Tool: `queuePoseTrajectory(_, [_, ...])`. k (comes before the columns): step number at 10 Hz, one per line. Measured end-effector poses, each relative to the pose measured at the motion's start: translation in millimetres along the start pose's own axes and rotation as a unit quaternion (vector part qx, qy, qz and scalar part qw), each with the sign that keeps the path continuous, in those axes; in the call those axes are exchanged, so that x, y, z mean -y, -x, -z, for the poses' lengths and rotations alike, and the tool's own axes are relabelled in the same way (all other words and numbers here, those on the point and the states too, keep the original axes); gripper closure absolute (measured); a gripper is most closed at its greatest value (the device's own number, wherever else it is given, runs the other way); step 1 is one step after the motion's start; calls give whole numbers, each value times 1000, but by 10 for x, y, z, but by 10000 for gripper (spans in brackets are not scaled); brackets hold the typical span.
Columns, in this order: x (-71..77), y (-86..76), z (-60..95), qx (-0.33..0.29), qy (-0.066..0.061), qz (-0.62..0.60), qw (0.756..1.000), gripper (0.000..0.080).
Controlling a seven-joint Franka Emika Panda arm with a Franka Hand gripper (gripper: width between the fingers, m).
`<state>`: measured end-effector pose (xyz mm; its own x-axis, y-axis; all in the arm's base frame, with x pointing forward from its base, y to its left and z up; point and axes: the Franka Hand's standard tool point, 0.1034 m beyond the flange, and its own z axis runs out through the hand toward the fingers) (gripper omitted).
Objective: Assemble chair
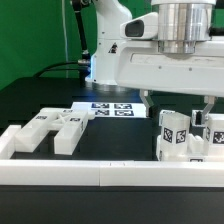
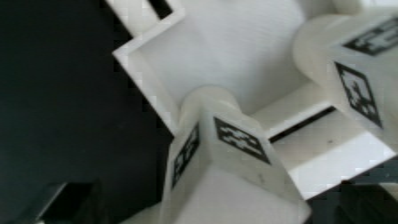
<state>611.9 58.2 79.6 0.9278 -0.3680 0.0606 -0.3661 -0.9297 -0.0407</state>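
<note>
Jaws apart over chair posts (image 1: 172, 135) upright by the tabletop (image 1: 35, 98) edge along the rail (image 1: 100, 172), one post (image 2: 222, 150) between them untouched; looks like grasp line-up, next needs centred descent, square close.

Flat white chair slabs (image 1: 62, 128) at the exterior view's left, upright tagged posts (image 1: 172, 133) at its right.

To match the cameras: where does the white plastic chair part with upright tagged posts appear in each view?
Exterior view: white plastic chair part with tagged posts, low at the exterior view's right.
Wrist view: close up, filling most of the picture.
Shared landmark: black table.
</note>
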Motion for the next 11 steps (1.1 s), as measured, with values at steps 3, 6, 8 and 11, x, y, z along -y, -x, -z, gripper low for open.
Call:
queuePoseTrajectory(3, [-33,-13,-6,0,0,118,993,151])
queuePoseTrajectory(6, [-30,-12,-7,0,6,228,974,151])
queuePoseTrajectory(8, [-34,-14,-7,0,10,310,951,151])
queuePoseTrajectory(11, [-29,-11,-7,1,16,395,918,155])
